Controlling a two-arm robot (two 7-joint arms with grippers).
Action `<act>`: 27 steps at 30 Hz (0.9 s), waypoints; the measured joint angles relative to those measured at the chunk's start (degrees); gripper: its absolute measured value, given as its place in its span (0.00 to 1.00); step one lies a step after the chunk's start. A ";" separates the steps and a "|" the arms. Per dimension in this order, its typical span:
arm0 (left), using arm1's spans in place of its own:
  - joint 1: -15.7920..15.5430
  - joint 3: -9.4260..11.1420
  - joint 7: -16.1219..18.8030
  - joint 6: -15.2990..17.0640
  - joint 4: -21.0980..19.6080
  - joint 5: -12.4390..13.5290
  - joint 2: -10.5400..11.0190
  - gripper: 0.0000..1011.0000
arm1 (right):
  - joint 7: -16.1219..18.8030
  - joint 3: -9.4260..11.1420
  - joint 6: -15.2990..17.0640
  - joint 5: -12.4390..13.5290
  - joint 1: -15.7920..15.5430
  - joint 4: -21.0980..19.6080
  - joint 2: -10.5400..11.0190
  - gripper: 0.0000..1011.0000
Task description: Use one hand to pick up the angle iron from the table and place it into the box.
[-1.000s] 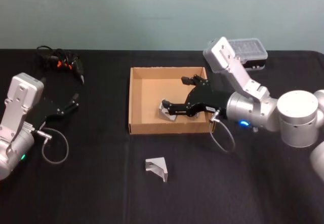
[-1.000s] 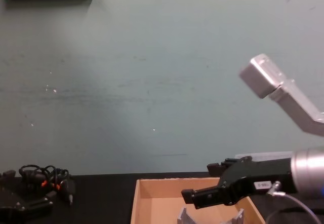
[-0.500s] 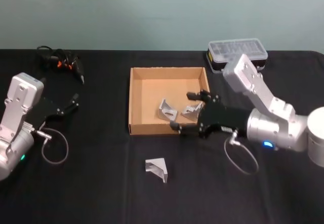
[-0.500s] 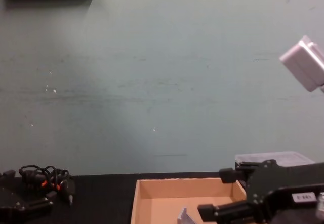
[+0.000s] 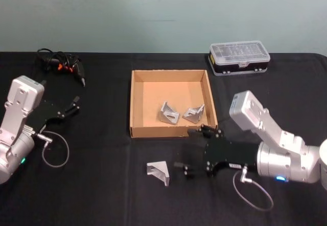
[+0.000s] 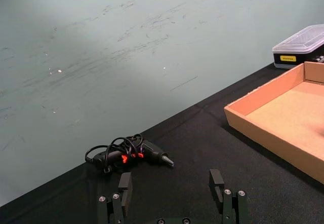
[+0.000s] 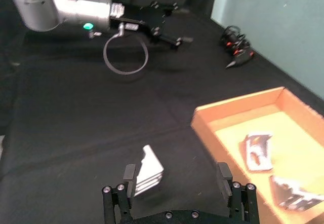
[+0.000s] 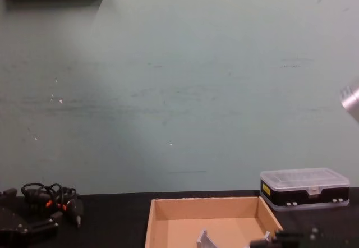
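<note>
The black tabletop (image 5: pixel 102 195) is being backed by a greenish wall (image 5: pixel 153 11); the right pincer (image 5: pixel 193 148) and the left pincer (image 5: pixel 70 108) are being held wide.

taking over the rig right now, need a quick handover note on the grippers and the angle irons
Right gripper: open, empty, over the table just right of the loose angle iron.
Left gripper: open, parked at the table's left side.
Done: two angle irons lie in the box.
Left: grasp the loose one and place it in the box.
</note>
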 joint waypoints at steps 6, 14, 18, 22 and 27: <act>0.00 0.00 0.00 0.00 0.00 0.00 0.00 0.99 | 0.75 -1.28 -0.53 0.02 -0.70 0.55 0.70 0.99; 0.00 0.00 0.00 0.00 0.00 0.00 0.00 0.99 | 1.55 -3.07 -0.77 -0.46 0.34 2.55 -0.19 0.99; 0.00 0.00 0.00 0.00 0.00 0.00 0.00 0.99 | 2.06 -4.18 -0.77 -0.99 1.65 4.10 -1.32 0.99; 0.00 0.00 0.00 0.00 0.00 0.00 0.00 0.99 | 2.82 -5.30 -0.74 -1.43 2.97 5.54 -2.27 0.99; 0.00 0.00 0.00 0.00 0.00 0.00 0.00 0.99 | 3.62 -6.52 -0.62 -1.91 4.66 7.42 -3.39 0.99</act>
